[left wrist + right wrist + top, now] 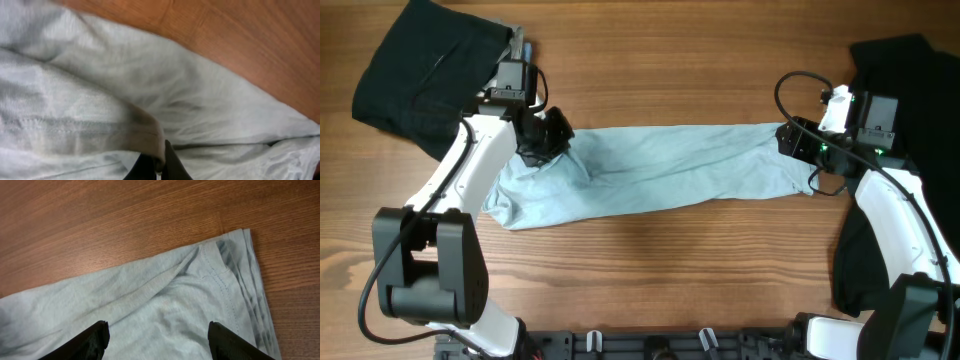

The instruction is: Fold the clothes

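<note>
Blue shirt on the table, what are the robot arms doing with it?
Two robot arms are working on folding clothes. The light blue shirt lies stretched in a long band across the wooden table. The left arm has its jaws shut on a bunched fold at the shirt's left end. The right arm is at the other end, jaws open over the cloth, not gripping it. Black garments lie at both sides of the table.
</note>
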